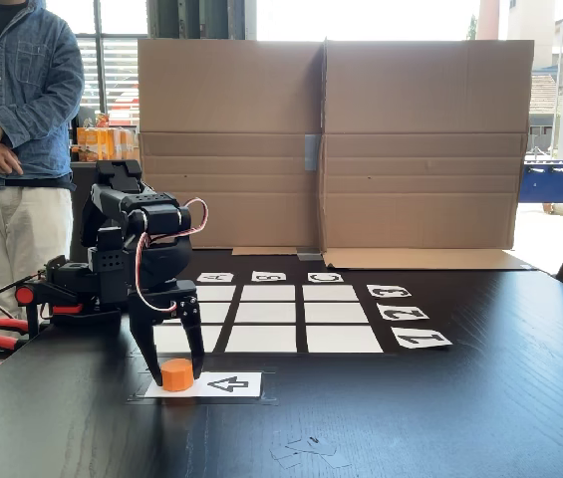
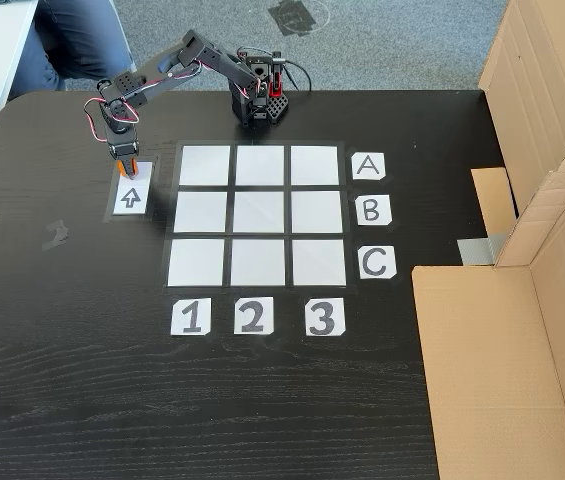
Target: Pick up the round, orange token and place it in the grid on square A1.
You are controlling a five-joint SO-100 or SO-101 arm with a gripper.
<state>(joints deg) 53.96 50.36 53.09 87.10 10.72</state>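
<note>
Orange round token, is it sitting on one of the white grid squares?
No, the small orange round token sits on the white arrow card, outside the grid.

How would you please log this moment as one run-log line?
phase: grasp | gripper: closed on token | token: on arrow card | square A1: empty

You see black wood-grain table [image 2: 262, 400]. On it: grid [image 2: 258, 214] at centre in top-down fixed view, letter labels [image 2: 371, 212] at its 3 o'clock, number labels [image 2: 252, 316] at 6 o'clock, arrow card [image 2: 131, 196] at 9 o'clock. Token [image 1: 176, 374] sits on card end. Arm base [image 2: 259, 98] at grid's 12 o'clock. Flat cardboard [image 2: 482, 370] at 4 o'clock.
</note>
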